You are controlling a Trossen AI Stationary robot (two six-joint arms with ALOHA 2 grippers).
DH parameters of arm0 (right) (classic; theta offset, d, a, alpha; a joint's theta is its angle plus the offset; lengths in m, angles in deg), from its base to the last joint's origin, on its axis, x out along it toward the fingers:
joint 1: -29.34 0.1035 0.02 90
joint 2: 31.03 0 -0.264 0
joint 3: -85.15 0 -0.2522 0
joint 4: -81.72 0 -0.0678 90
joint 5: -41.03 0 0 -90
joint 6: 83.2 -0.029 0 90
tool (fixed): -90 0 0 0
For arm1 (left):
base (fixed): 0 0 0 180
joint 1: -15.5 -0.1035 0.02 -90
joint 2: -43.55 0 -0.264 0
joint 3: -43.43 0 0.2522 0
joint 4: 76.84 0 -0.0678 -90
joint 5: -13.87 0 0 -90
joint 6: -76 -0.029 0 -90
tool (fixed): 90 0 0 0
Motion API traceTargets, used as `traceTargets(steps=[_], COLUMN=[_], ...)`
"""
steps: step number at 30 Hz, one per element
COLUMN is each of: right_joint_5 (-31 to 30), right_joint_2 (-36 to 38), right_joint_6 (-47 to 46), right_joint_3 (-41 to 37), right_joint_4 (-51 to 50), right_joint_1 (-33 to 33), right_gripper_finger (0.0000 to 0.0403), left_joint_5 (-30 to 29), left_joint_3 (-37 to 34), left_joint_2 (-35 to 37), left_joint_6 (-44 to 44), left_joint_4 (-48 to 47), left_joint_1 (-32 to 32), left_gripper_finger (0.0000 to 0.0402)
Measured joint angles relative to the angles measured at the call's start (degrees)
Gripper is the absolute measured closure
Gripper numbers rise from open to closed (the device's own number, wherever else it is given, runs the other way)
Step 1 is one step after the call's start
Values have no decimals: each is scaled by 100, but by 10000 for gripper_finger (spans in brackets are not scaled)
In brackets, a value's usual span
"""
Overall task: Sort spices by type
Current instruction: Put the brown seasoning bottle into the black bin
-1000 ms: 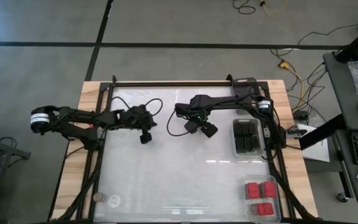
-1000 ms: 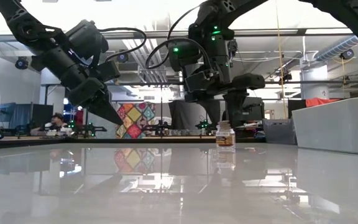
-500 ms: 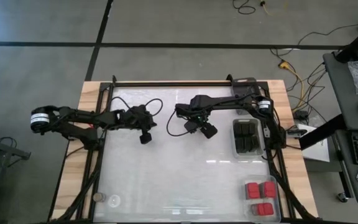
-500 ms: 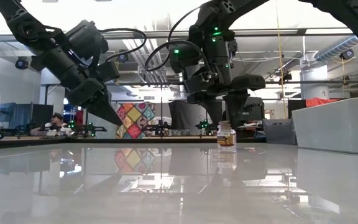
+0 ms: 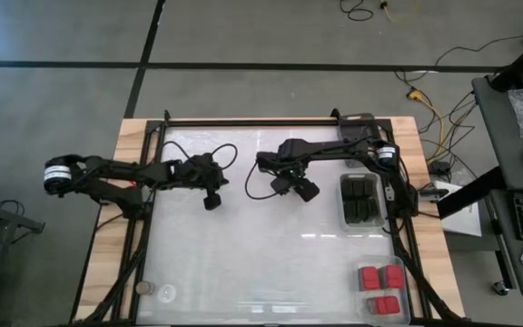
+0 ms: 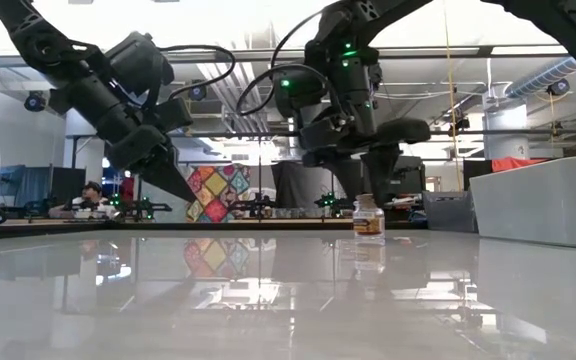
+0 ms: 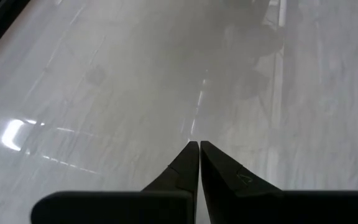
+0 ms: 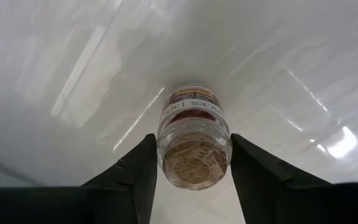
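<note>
My right gripper [image 8: 193, 142] is shut on a tiny round glass jar [image 8: 193, 127] with a brownish cork top, over the table's middle toward its far side [image 5: 303, 190]. In the low view the jar [image 6: 368, 216] stands upright under the fingers. My left gripper [image 7: 199, 145] is shut on nothing and hangs above the table left of centre [image 5: 212, 200]. Two more small jars [image 5: 143, 288] [image 5: 164, 292] stand in the near left corner. Black blocks lie in a clear tray [image 5: 361, 200]. Red blocks lie in another tray [image 5: 380, 289]. My right gripper pinches the jar between its two fingers [image 8: 138, 168] at the upper wall just below the cork top [image 8: 194, 160]. It comes nearly straight down from above. The jar is upright below the fingers [image 6: 368, 216]. Whether its base touches the table cannot be told.
The tray of black blocks sits at the right edge and the tray of red blocks in the near right corner; one tray wall [image 6: 543, 200] rises at the low view's right. A wooden frame [image 5: 130, 154] rims the glossy table. Cables loop off both wrists.
My right gripper has carried the jar a little toward the table's right, the jar staying upright in the fingers. The left arm has kept still.
</note>
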Motion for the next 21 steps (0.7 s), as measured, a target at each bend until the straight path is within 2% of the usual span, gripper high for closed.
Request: traceTargets(steps=[5,10,16,21], right_joint_5=[-79,-567,-888,-1511], right_joint_2=[7,154,713,1235], right_joint_6=[467,453,224,205], right_joint_3=[26,28,17,-61], right_joint_4=[-533,-927,-1103,-1337], right_joint_1=[53,63,-67,-351], right_gripper_finger=[227,223,238,224], left_joint_5=[0,-29,-160,-162], left_joint_3=[-61,-245,-457,-589], left_joint_2=[240,634,1094,1311], left_joint_6=[-94,-143,-231,-247], left_joint_4=[-14,-37,-39,-37], left_joint_1=[0,0,0,-7], left_gripper_finger=[401,401,401,401])
